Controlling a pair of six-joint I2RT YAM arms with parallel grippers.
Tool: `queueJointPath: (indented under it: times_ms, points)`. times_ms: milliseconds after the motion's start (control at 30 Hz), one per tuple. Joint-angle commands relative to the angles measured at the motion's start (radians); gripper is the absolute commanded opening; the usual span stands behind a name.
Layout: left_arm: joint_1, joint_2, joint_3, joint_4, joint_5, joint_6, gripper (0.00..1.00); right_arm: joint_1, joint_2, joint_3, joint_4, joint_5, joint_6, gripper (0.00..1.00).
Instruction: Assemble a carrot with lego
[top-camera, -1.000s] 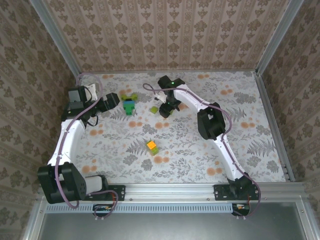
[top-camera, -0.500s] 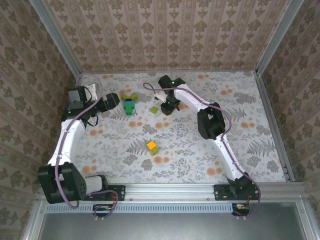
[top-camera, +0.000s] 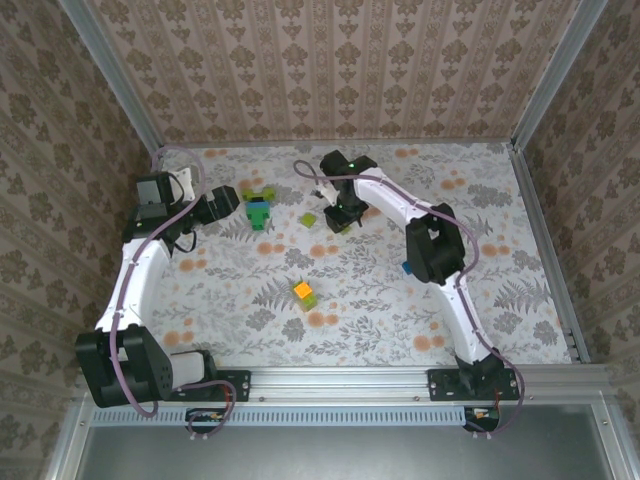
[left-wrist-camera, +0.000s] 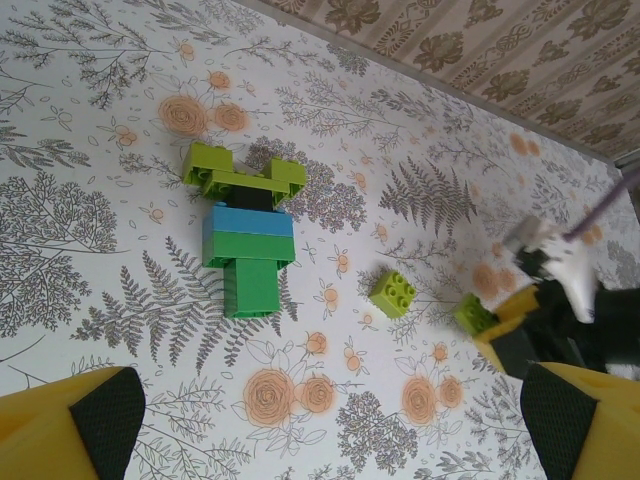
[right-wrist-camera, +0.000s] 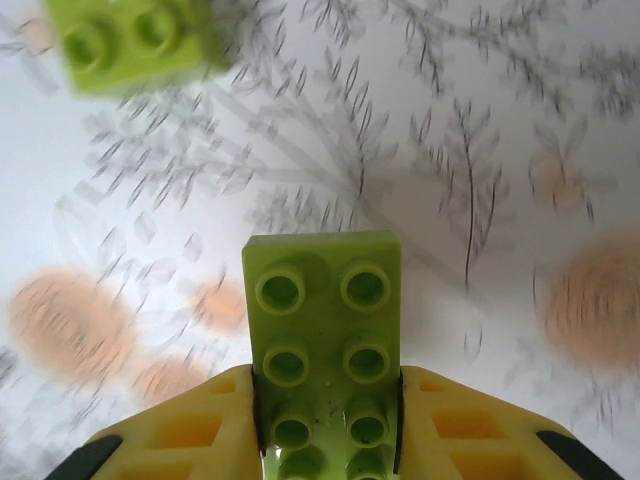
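1. Table (top-camera: 520, 260), floral-print top, walled by patterned wallpaper (top-camera: 330, 70).
2. Left arm (top-camera: 140, 270). We log it running from the near-left corner up the left edge towards the far-left corner.
3. Right arm (top-camera: 455, 300). Based at the near edge right of centre, it bends back towards the middle of the far edge.
4. Left gripper (top-camera: 232, 205). Spread wide with nothing between the jaws. Its yellow fingers (left-wrist-camera: 90, 425) sit at the lower corners of the wrist view. It faces the carrot from the left, apart from it.
5. Right gripper (top-camera: 347, 216). Near the far edge at mid-width. Its yellow fingers (right-wrist-camera: 190, 425) pinch the long lime-green brick (right-wrist-camera: 322, 330) by one end, studs towards the camera, the other end projecting past the tips.
6. Carrot (left-wrist-camera: 247, 240), part-built, lying flat towards the far-left corner. We count lime-green pieces at the far end with a dark bit between them, a blue brick across the middle and a green brick at the near end.
7. Orange-and-lime pair (top-camera: 304, 292). Middle of the table, well apart from the rest. Whether they are joined or merely touching, we cannot tell.
8. Square lime-green brick (top-camera: 310, 220). Loose, between the carrot and the right gripper, just beside the latter.
9. Small blue piece (top-camera: 408, 266). Beside the right arm's elbow.
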Motion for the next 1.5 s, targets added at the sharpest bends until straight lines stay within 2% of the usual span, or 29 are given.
queueJointPath:
  times_ms: [0, 167, 433, 800, 1467]
  points:
    - [-0.001, 0.002, 0.02, -0.013, 0.006, 0.015, 1.0, 0.042, -0.185, -0.133, 0.009, -0.018, 0.133, 0.3]
    - [-0.004, 0.005, 0.021, -0.015, 0.002, 0.015, 1.0, 0.173, -0.378, -0.349, 0.033, 0.059, 0.203, 0.31]
    - [-0.005, 0.005, 0.022, -0.02, -0.004, 0.019, 1.0, 0.329, -0.567, -0.524, 0.107, 0.014, 0.393, 0.31]
    - [-0.009, 0.004, 0.026, -0.025, -0.002, 0.02, 1.0, 0.419, -0.527, -0.505, 0.155, 0.011, 0.463, 0.32]
    - [-0.008, -0.001, 0.027, -0.023, 0.002, 0.019, 1.0, 0.46, -0.427, -0.446, 0.131, 0.02, 0.474, 0.32]
